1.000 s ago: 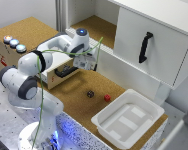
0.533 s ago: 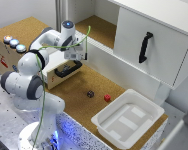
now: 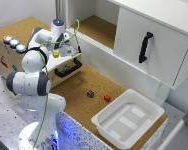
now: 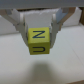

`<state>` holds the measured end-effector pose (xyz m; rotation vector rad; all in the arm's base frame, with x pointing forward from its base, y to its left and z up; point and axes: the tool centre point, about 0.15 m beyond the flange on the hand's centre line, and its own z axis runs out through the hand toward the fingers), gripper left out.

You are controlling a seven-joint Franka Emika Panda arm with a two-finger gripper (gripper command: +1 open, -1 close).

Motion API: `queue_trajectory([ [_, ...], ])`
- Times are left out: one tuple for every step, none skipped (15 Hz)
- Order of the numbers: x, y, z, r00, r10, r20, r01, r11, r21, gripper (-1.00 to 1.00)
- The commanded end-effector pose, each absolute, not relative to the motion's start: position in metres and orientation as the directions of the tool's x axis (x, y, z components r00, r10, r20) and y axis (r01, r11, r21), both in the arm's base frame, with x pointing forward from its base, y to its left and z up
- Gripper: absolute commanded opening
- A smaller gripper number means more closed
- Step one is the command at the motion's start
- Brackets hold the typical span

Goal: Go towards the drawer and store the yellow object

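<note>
In the wrist view the gripper is closed on the yellow object, a small cube held between its two light-coloured fingers, which press on opposite side faces. Being a cube, it has no long axis to speak of; one face is turned toward the camera and the face above it slopes away. Both visible faces carry a dark letter: the upper one reads as an "N" or "Z" (depending on how it is turned), the lower one looks like a "U" or "C", too blurred to settle. Below the cube lies a pale, flat surface.

In the exterior view the gripper holds the cube over the open drawer, whose tan front and black bar handle face the cork table. The wooden box has three round buttons on top. Farther along the table lie a dark small object and a red one, then a white plastic bin. Behind stands a white cabinet door with a black handle
</note>
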<state>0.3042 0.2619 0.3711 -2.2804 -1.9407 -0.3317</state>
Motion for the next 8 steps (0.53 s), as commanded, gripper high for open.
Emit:
queue_trajectory([
  [0.327, 0.295, 0.334, -0.054, 0.997, 0.053, 0.997, 0.056, -0.045, -1.00],
  [0.325, 0.300, 0.331, -0.076, 0.996, 0.042, 0.996, 0.078, -0.048, -1.00],
  [0.322, 0.303, 0.329, -0.092, 0.995, 0.027, 0.994, 0.094, -0.059, -1.00],
  [0.320, 0.306, 0.330, -0.101, 0.995, 0.021, 0.993, 0.102, -0.060, -1.00],
  [0.319, 0.308, 0.333, -0.095, 0.995, 0.013, 0.993, 0.096, -0.069, -1.00],
  [0.319, 0.307, 0.338, -0.079, 0.997, 0.017, 0.995, 0.080, -0.065, 1.00],
  [0.321, 0.305, 0.347, -0.056, 0.998, 0.035, 0.996, 0.059, -0.062, 1.00],
  [0.321, 0.302, 0.355, -0.045, 0.998, 0.043, 0.997, 0.047, -0.058, 1.00],
])
